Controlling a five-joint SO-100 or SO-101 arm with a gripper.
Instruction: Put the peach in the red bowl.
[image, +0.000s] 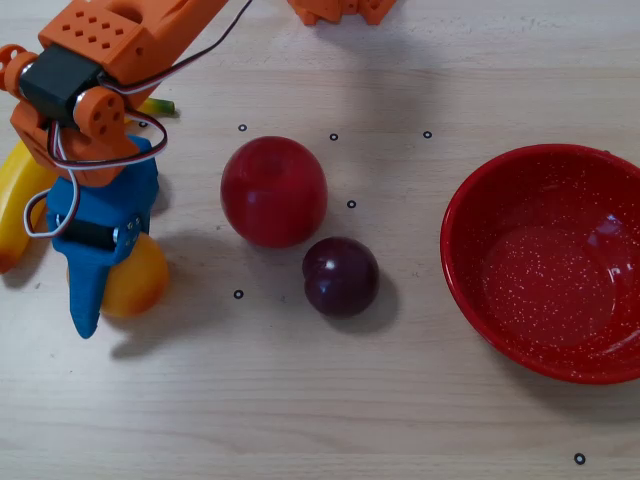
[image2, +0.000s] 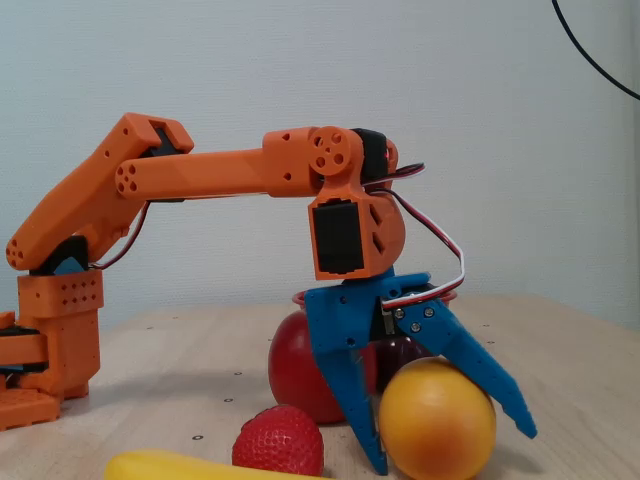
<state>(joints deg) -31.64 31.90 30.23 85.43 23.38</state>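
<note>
The pale wooden table (image: 330, 400) carries everything, and the orange arm (image: 110, 50) reaches in from the top left of the overhead view. The red bowl (image: 470, 290), speckled white, sits at the right edge of that view, well apart from the fruit; in the fixed view only a sliver of its rim (image2: 300, 297) shows behind the red apple (image2: 295, 365).

That apple (image: 273, 190) and the dark purple plum (image: 340, 276) just beside it lie between the bowl and the peach (image: 135, 280). The peach rests on the table at the left, under the blue gripper (image: 95, 290).

The fixed view shows the jaws (image2: 450, 445) spread wide and straddling the peach (image2: 435, 420) — one finger close on each side, though a firm grip cannot be confirmed. From above, only one blue finger is seen.

A yellow banana (image: 22, 200) lies at the far left edge. The strawberry (image2: 280, 440) appears only in the fixed view — the arm hides it from above.
</note>
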